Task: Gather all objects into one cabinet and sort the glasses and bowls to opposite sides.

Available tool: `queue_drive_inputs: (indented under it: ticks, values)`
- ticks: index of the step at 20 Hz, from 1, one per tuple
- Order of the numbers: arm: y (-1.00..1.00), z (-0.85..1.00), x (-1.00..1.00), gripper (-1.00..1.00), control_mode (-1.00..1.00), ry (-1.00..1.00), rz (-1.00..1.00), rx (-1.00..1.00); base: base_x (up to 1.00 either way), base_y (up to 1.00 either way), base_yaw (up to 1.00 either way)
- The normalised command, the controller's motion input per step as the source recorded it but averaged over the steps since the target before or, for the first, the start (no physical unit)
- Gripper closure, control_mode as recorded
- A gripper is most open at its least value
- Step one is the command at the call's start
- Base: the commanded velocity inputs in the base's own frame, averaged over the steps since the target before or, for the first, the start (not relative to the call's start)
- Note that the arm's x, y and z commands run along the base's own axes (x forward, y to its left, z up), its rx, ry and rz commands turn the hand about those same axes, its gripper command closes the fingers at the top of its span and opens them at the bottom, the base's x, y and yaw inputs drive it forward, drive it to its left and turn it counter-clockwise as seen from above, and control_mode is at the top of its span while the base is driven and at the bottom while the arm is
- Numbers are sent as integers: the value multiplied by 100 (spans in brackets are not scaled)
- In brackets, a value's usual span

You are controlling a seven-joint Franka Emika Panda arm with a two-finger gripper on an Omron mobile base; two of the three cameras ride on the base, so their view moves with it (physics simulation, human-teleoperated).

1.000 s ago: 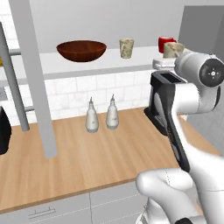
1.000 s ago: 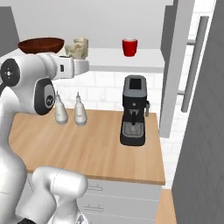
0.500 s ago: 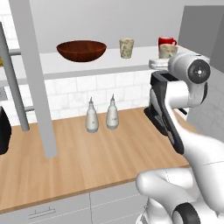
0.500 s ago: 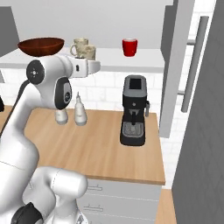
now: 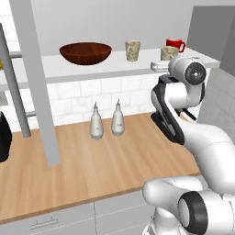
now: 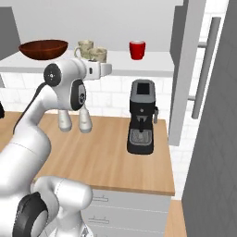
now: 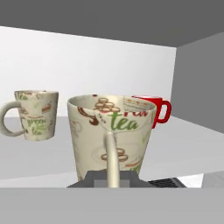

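Observation:
My gripper (image 7: 113, 180) is shut on the handle of a cream glass printed "tea" (image 7: 114, 131), held upright just over the front edge of the cabinet's white shelf (image 7: 39, 157). That glass (image 5: 169, 53) (image 6: 98, 54) hangs in front of my gripper (image 5: 160, 65) (image 6: 104, 68). A second cream glass (image 7: 36, 114) (image 5: 132, 50) (image 6: 84, 46) stands on the shelf, left of the held one. A red mug (image 7: 158, 109) (image 5: 176, 44) (image 6: 137, 49) stands behind to the right. The dark brown bowl (image 5: 85, 53) (image 6: 43, 48) rests at the shelf's left end.
A black coffee machine (image 6: 141, 115) stands on the wooden counter (image 6: 115, 157) below the shelf. Two white spouted bottles (image 5: 106, 121) (image 6: 74, 119) stand by the tiled wall. An open grey cabinet door (image 6: 183, 74) with a bar handle (image 6: 206, 69) hangs at the right, another door (image 5: 34, 78) at the left.
The arm has carried the held glass forward, closer to the shelf edge. The bowl, the other glass and the red mug have stayed put.

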Motion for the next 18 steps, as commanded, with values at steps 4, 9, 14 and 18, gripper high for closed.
queue_drive_inputs:
  ticks: [4, 9, 14, 18]
  values:
    - [0, 0, 40, 100, -100, 0, 0, 0, 0, 0, 0]
    - [0, -10, 47, 100, -100, 0, 0, 0, 0, 0, 0]
    - [0, -19, 51, 100, -100, 0, 0, 0, 0, 0, 0]
    - [-1, -6, 47, 100, -100, 0, 0, 0, 0, 0, 0]
